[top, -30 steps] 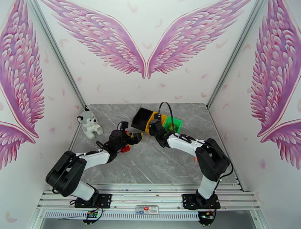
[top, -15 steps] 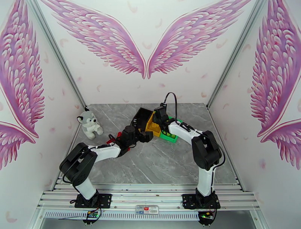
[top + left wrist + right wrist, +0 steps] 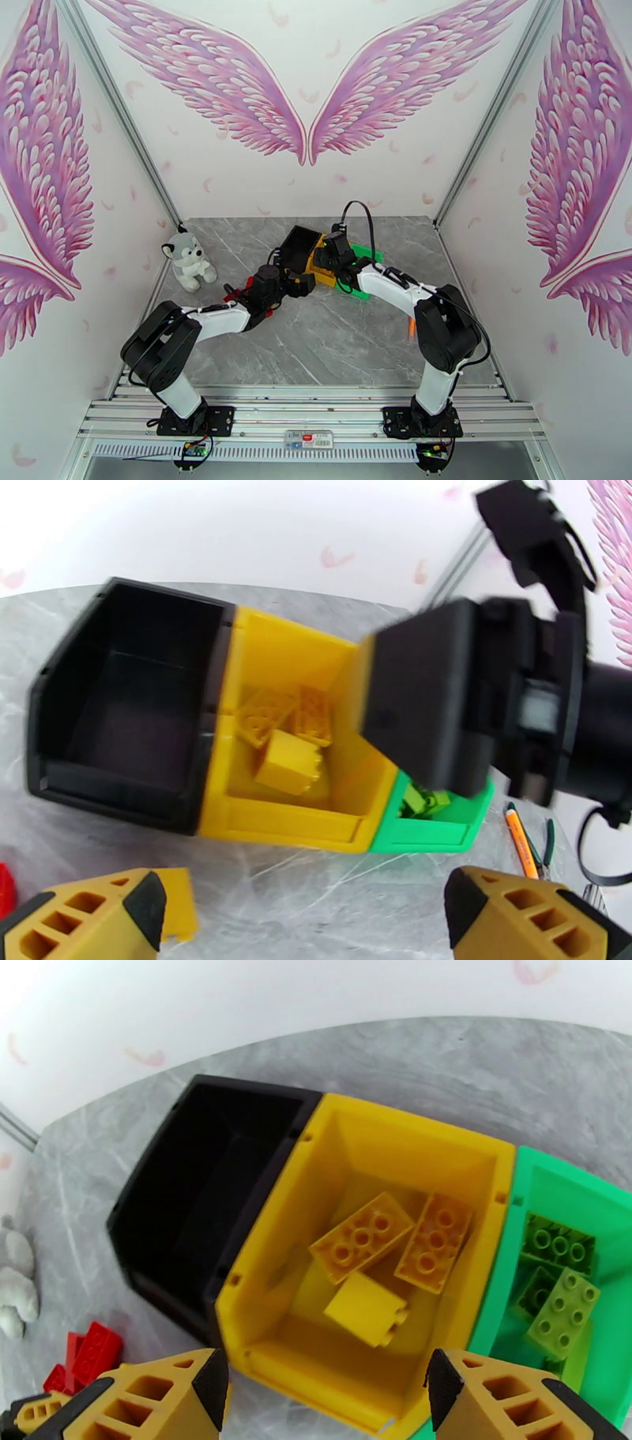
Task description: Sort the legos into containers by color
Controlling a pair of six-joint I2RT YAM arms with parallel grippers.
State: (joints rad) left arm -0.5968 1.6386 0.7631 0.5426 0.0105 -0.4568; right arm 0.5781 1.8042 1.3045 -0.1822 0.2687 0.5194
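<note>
Over yellow bin (image 3: 278, 1232), right pincer (image 3: 328, 1374) spread, empty

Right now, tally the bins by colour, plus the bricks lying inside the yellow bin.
Black bin: 1
Yellow bin: 1
Green bin: 1
Yellow bricks inside the yellow one: 3
Total: 6

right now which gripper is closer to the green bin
Right. The right gripper hangs over the yellow bin, next to the green bin. The left gripper is in front of the black bin and yellow bin, farther off.
</note>
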